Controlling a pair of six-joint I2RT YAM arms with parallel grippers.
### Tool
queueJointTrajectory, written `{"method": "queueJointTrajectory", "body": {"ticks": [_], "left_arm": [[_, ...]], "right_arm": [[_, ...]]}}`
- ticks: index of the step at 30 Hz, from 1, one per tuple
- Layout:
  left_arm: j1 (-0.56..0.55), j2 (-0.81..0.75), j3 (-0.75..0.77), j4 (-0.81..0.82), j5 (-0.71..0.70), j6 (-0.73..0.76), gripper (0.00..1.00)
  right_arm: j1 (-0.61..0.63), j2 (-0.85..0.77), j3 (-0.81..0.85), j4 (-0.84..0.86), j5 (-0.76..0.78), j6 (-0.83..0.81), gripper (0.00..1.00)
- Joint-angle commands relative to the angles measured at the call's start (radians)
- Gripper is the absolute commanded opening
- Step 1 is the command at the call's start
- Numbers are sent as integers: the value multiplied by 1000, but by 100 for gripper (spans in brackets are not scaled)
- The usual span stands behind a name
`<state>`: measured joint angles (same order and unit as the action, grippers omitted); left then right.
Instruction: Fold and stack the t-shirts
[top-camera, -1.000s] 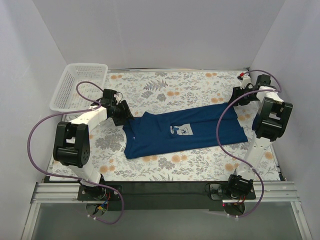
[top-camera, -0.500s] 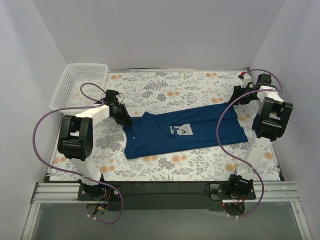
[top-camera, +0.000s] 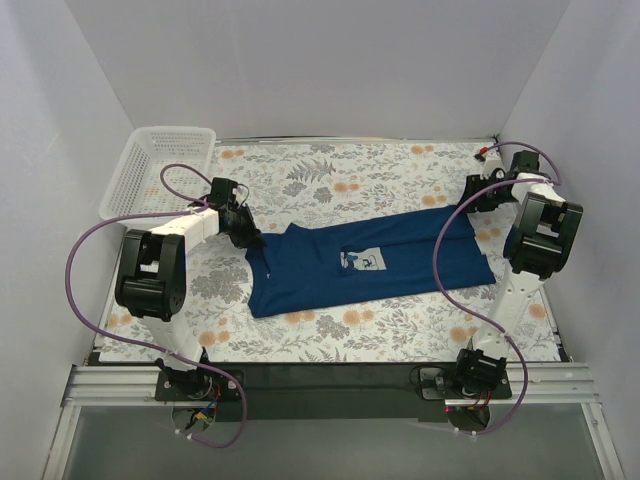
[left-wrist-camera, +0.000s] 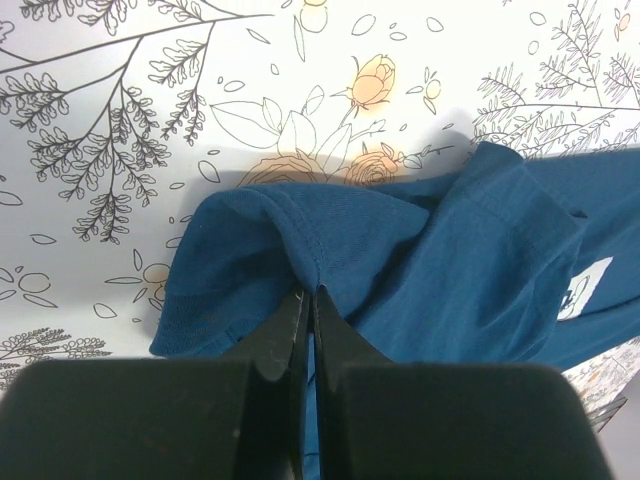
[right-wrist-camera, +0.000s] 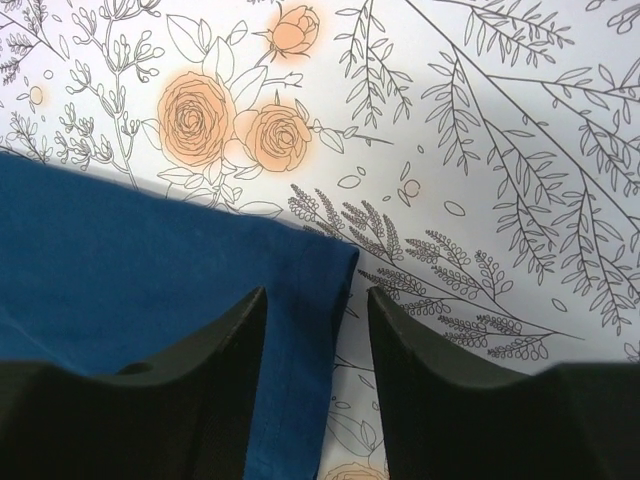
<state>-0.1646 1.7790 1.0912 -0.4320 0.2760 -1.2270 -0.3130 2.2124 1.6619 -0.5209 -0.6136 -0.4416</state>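
Navy t-shirt (top-camera: 365, 262) lies lengthwise between both arms, left gripper (left-wrist-camera: 308, 296) clamped on its left edge, right gripper (right-wrist-camera: 318, 300) open astride its right corner.

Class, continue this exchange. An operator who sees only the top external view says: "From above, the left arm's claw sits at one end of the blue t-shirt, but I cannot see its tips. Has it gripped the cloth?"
Observer: Yes. The left wrist view shows the left claw shut on a raised fold of the t-shirt, jaws pressed together with fabric between them.
Operator: And the other arm, at the far end?
Observer: The right wrist view shows the right claw open, its jaws standing either side of the shirt's corner. That corner lies flat on the floral tablecloth, and nothing is pinched.
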Motion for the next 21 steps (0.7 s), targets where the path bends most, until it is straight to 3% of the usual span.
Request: {"method": "queueJointTrajectory", "body": {"ticks": [1,5,11,21], "left_arm": [[10,-23,35,32,-9,11,0],[16,-21,38,45,-12,12,0],[25,-29,44,76,-20,15,0],[60,-18,67,130,-27,21,0]], "right_arm": [[2,0,29,5,-1,9,42],[2,-5,27,4,-14,11,29],[2,-17,30,9,-31,12,1],[0,-30,10,58,-28,38,1]]}}
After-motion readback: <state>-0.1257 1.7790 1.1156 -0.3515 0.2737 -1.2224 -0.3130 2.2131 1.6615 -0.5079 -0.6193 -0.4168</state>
